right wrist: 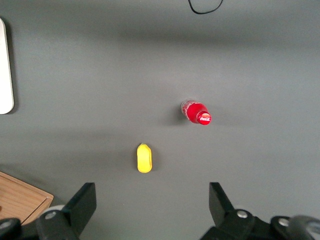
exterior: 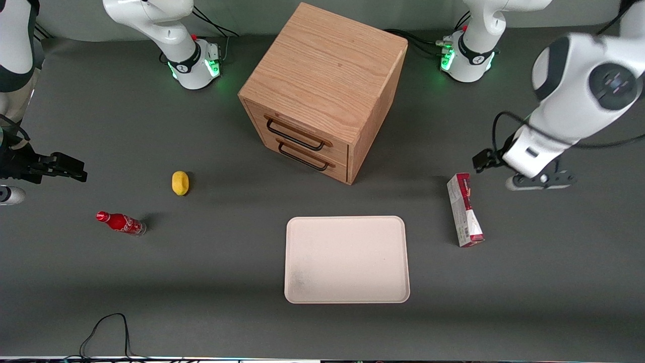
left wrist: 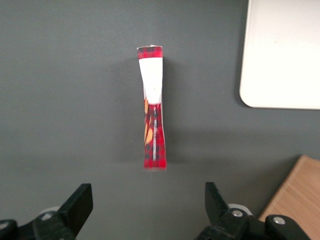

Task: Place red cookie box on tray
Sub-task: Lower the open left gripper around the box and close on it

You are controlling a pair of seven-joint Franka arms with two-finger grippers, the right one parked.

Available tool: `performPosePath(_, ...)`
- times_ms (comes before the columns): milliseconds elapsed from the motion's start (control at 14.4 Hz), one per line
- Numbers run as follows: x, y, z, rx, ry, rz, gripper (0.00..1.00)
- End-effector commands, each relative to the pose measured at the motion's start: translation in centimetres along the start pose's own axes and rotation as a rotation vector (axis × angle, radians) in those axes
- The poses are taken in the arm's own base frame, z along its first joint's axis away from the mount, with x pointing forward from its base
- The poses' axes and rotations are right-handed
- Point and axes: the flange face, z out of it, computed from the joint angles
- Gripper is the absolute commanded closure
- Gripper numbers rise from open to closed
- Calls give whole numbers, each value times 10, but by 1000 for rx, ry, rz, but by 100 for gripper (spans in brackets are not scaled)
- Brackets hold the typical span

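Above the red cookie box (left wrist: 153,107), jaws (left wrist: 145,200) spread (tips visible).

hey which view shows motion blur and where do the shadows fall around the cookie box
Front view: the working arm above the gripper is smeared; the red cookie box shades the table toward the tray. Left wrist view: sharp, open gripper, soft shadow beside the box.

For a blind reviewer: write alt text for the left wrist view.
The red cookie box lies on the grey table, apart from the open gripper, whose fingers stand wide. A corner of the tray and a wooden cabinet edge also show.
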Motion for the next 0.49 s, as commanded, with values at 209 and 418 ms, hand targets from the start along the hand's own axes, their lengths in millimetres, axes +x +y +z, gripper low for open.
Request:
performPosePath(209, 7, -3, 105, -2, 23, 5, 0)
performPosePath(418, 17, -3, 148, -5, 36, 1, 0)
